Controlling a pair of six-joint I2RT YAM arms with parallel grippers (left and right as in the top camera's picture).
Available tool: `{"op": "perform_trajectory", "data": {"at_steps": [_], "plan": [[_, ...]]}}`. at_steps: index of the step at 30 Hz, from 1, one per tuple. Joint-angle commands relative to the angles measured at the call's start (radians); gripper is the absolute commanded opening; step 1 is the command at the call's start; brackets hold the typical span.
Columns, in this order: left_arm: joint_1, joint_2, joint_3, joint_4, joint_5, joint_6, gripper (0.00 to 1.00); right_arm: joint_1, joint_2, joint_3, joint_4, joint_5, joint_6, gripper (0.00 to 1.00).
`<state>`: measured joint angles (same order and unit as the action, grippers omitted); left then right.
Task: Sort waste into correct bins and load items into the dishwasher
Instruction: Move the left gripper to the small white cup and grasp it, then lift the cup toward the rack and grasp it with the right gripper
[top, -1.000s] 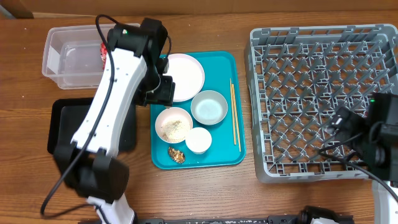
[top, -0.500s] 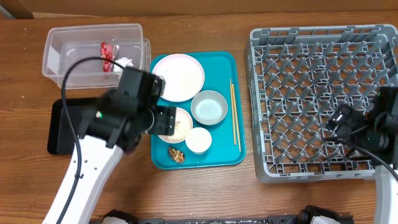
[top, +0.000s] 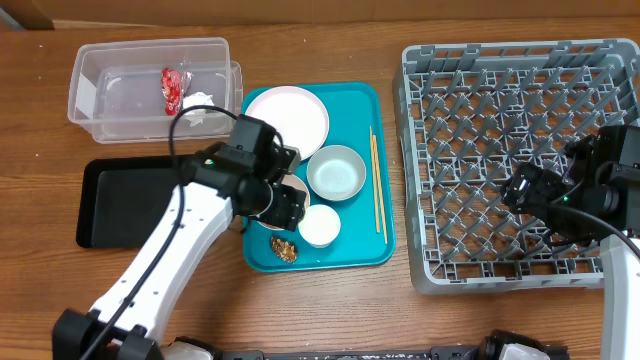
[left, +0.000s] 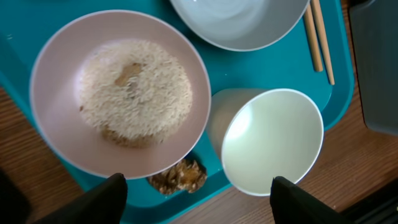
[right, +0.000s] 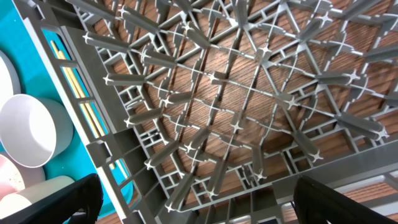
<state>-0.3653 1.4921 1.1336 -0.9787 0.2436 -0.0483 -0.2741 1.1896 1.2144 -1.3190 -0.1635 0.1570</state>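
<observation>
Left tool jaws apart, empty, hovers over rice bowl, food scrap and white cup. Right tool wide apart, empty, over dish rack. Wrapper and tissue lie in clear tub. Likely food-waste step: next calls for descent onto scrap or bowl rim, then black tray.

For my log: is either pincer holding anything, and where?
Nothing is held. Left pincer hangs open above the teal tray; right pincer open above the rack.

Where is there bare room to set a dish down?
The dish rack holds nothing. The black tray, beside the clear tub, is bare on its left. The teal tray is crowded: plate, rice bowl, empty bowl, cup, chopsticks.
</observation>
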Motion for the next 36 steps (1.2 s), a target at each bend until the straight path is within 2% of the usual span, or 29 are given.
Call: {"op": "perform_trajectory", "data": {"at_steps": [1, 5, 9, 12, 13, 14, 17, 21, 26, 30, 36], "plan": [[-0.031, 0.052, -0.006, 0.021, 0.028, 0.025, 0.74, -0.003, -0.002, 0.023, 0.005, -0.018, -0.012, 1.0], [-0.063, 0.106, -0.006, 0.046, 0.028, 0.022, 0.7, -0.003, -0.002, 0.023, 0.004, -0.018, -0.012, 1.0], [-0.08, 0.159, -0.006, 0.052, 0.027, 0.022, 0.61, -0.003, -0.002, 0.023, 0.004, -0.018, -0.012, 1.0], [-0.084, 0.191, -0.006, 0.052, 0.027, 0.007, 0.4, -0.003, -0.002, 0.023, 0.004, -0.018, -0.012, 1.0], [-0.084, 0.197, -0.006, 0.053, 0.027, -0.006, 0.25, -0.003, -0.002, 0.023, 0.004, -0.018, -0.012, 1.0], [-0.084, 0.198, -0.006, 0.054, 0.027, -0.011, 0.18, -0.003, -0.002, 0.023, 0.004, -0.018, -0.012, 1.0], [-0.082, 0.194, -0.002, 0.066, 0.027, -0.012, 0.06, -0.003, -0.002, 0.023, 0.004, -0.018, -0.012, 1.0], [-0.077, 0.194, 0.04, 0.054, 0.027, -0.012, 0.04, -0.003, -0.002, 0.023, 0.004, -0.017, -0.012, 1.0], [-0.044, 0.194, 0.195, -0.05, 0.082, -0.019, 0.04, -0.003, -0.002, 0.023, 0.004, -0.007, -0.012, 1.0], [0.018, 0.194, 0.305, -0.026, 0.236, -0.042, 0.04, -0.003, -0.002, 0.023, 0.013, 0.035, -0.008, 1.0], [0.102, 0.222, 0.314, 0.254, 0.628, -0.261, 0.04, -0.003, 0.0, 0.023, 0.143, -0.006, 0.083, 1.0]]}}
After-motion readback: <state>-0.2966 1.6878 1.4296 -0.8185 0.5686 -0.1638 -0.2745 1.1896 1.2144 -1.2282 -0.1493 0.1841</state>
